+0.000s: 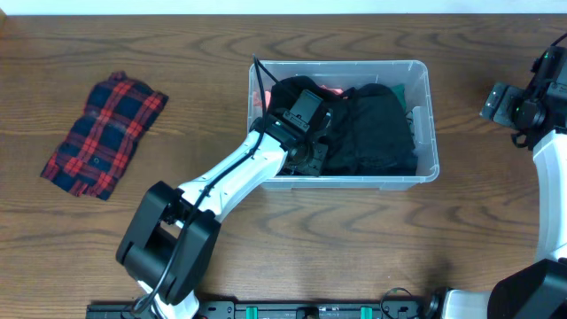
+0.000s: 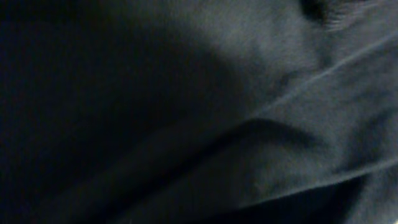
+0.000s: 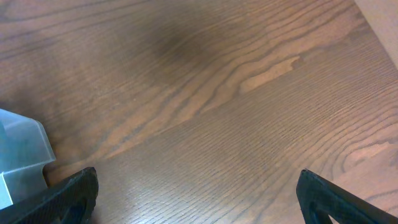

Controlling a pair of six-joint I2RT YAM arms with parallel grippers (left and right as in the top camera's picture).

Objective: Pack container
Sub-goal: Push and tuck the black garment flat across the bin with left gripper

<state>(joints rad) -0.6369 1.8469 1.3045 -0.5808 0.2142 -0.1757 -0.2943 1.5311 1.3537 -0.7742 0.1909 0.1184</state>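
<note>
Container (image 1: pixel 372 182), a clear plastic bin, sits at the middle of the wooden table (image 1: pixel 354 257), its long side facing the robot. From the near edge the left arm reaches up and across the bin's front wall, and the left gripper (image 1: pixel 308 152) is sunk among dark clothes (image 1: pixel 376 133) in the bin's left half. Its wrist camera sees nothing but dark folded fabric (image 2: pixel 267 81), so I cannot tell whether those fingers are spread or closed. A scrap of pink cloth (image 1: pixel 332 89) and a scrap of green (image 1: pixel 400 89) show along the far wall behind the dark pile. Well apart to the left, a red and blue plaid shirt (image 1: pixel 104 133) lies folded flat on the wood. Out to the right, the right gripper (image 3: pixel 199 205) hangs over bare table with its fingers (image 3: pixel 68 193) spread wide and holding nothing, a corner of the bin just beside its left finger.
</note>
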